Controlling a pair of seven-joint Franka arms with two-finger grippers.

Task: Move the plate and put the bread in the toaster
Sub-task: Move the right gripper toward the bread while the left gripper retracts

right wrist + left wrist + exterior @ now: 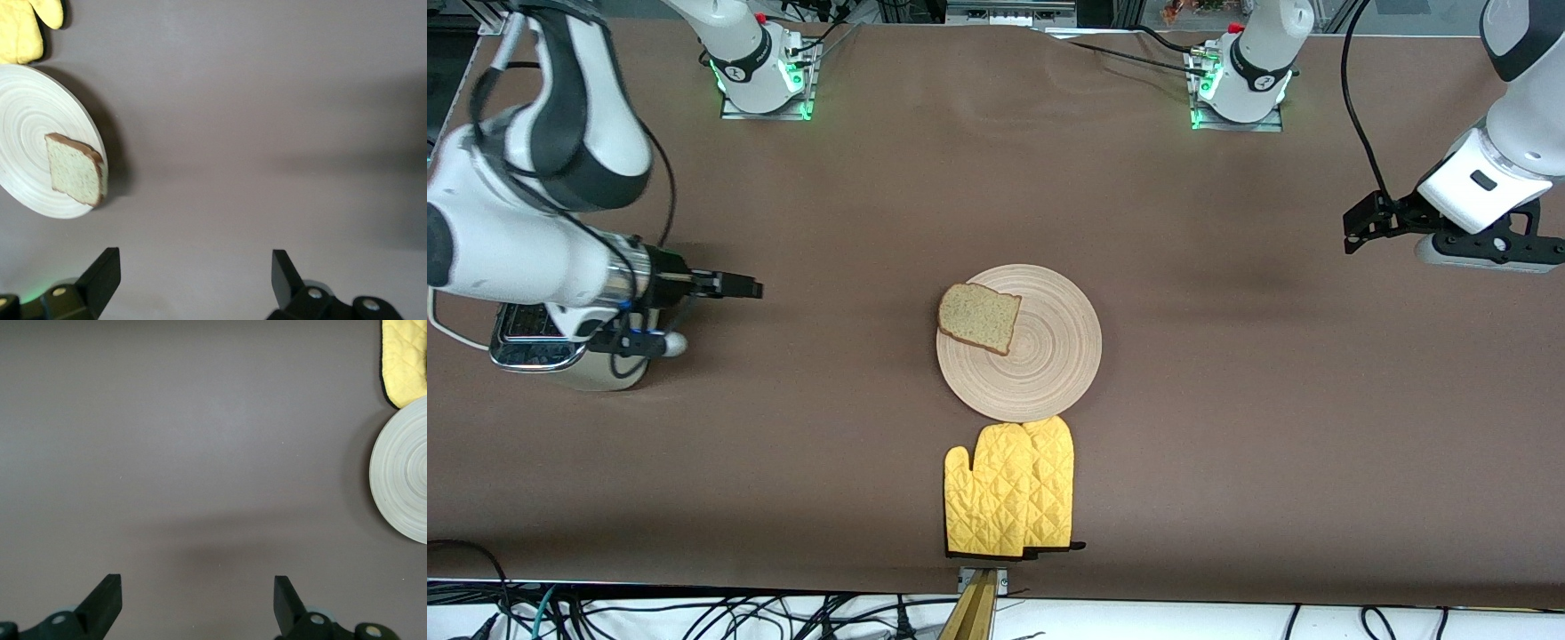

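The pale wooden plate point(1049, 356) lies at the middle of the table, with the bread point(979, 317) resting on its edge toward the right arm's end. The wrist views also show the plate point(403, 480) point(27, 120) and the bread point(75, 170). The cream toaster point(534, 347) with its chrome top stands at the right arm's end, partly hidden under that arm. My right gripper point(740, 286) point(195, 270) hovers open and empty beside the toaster. My left gripper point(1353, 231) point(197, 593) hangs open and empty over bare table at the left arm's end.
A pair of yellow quilted oven mitts point(1009, 489) lies just nearer the front camera than the plate, touching its rim. A white cord point(449, 329) runs from the toaster toward the table's end. Brown tabletop stretches between the plate and each gripper.
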